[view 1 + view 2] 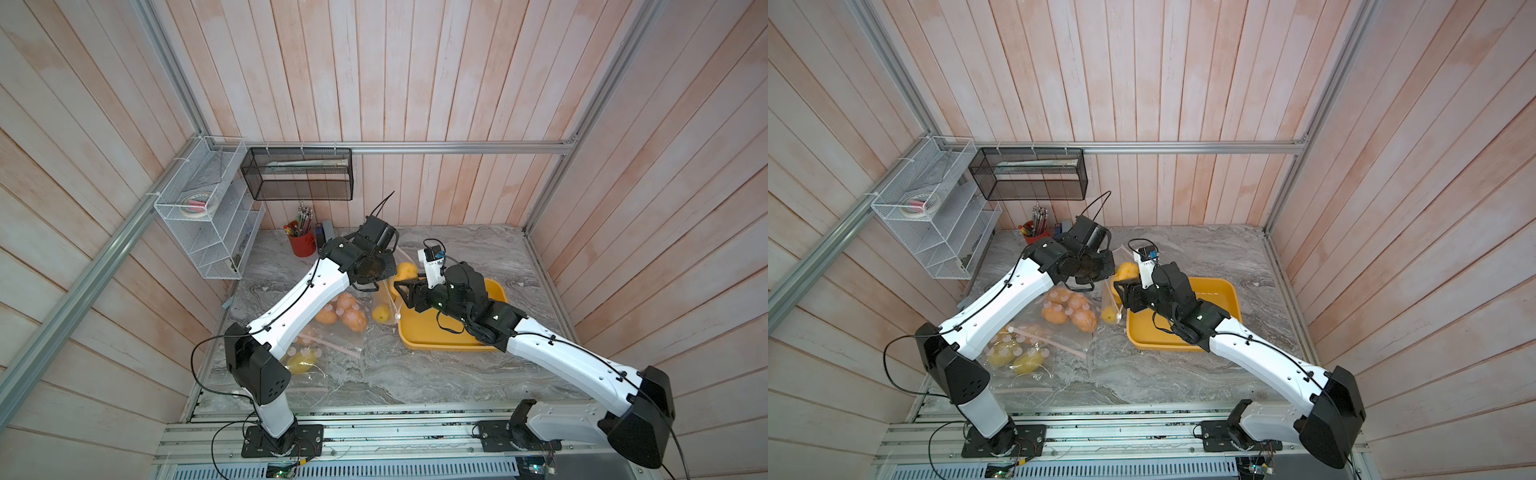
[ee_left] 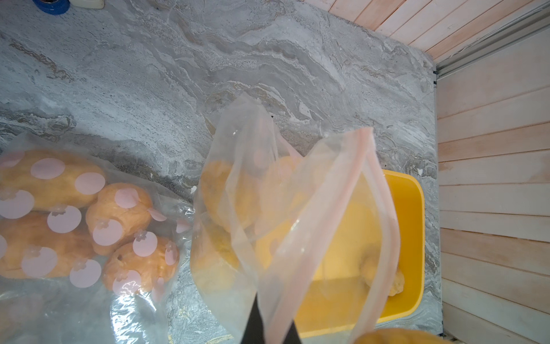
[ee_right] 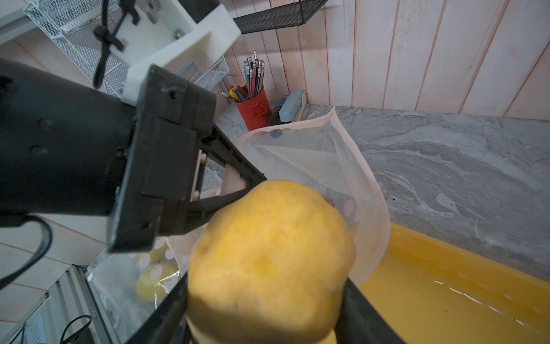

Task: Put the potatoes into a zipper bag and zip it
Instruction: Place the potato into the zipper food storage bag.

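Note:
My left gripper is shut on the rim of a clear zipper bag with a pink zip strip and holds its mouth up and open. Yellow potatoes show through the bag's wall; one lies at its bottom in both top views. My right gripper is shut on a large yellow potato, right at the bag's mouth and above the yellow tray. In a top view the held potato sits between the two wrists. A lumpy potato lies in the tray.
Two other dotted bags lie on the marble top by the left arm, one with orange potatoes, one with yellow ones. A red pencil cup and a stapler stand at the back wall under wire racks.

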You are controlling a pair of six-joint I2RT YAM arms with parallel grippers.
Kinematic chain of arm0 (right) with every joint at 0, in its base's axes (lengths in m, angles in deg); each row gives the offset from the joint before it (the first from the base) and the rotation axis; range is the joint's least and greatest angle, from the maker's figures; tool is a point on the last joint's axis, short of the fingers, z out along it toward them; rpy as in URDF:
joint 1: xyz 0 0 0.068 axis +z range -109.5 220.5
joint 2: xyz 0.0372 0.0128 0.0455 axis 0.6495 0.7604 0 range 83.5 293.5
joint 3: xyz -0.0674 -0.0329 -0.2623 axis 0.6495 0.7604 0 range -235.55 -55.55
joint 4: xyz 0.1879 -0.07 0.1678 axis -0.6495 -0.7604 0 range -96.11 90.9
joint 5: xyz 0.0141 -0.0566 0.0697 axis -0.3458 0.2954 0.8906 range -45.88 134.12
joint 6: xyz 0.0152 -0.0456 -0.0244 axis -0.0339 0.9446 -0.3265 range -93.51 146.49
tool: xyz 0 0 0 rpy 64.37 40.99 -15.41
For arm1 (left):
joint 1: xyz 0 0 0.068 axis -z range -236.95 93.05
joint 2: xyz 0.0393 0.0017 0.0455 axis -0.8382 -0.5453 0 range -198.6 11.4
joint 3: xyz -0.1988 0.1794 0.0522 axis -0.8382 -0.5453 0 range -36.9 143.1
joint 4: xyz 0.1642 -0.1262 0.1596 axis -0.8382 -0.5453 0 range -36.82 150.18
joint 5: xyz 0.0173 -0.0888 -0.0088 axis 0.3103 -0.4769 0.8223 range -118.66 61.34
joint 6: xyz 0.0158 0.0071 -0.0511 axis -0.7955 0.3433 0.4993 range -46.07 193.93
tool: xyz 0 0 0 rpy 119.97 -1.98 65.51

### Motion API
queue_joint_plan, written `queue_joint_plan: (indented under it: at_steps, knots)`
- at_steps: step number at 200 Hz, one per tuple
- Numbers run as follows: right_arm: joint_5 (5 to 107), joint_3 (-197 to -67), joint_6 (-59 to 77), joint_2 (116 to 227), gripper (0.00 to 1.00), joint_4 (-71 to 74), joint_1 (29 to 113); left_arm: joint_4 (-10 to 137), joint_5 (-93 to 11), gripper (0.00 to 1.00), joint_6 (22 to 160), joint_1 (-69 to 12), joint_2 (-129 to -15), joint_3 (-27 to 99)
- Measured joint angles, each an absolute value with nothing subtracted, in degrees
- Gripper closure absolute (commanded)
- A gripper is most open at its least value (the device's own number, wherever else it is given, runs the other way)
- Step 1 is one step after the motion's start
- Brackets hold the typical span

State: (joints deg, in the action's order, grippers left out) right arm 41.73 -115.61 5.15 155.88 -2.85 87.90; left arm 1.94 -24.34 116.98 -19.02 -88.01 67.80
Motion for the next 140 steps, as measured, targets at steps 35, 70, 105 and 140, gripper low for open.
queue_joint_plan:
  at_steps: [35,70,105,140]
  knots:
    - [38.9,-118.0,6.3,159.7,0.66,-4.0,87.9,2.3,-24.8,1.0,116.8,-19.0,-87.7,67.6]
    - [36.5,-118.7,6.8,163.7,0.61,-5.6,87.9,2.6,-25.3,1.0,116.6,-19.0,-87.1,67.1]
    - [34.8,-118.8,6.9,166.0,0.47,-7.4,87.9,2.7,-25.3,1.0,116.6,-18.9,-86.9,67.1]
    - [33.6,-118.8,6.9,166.2,0.38,-8.3,88.0,2.7,-25.3,1.0,116.6,-18.9,-86.9,67.1]
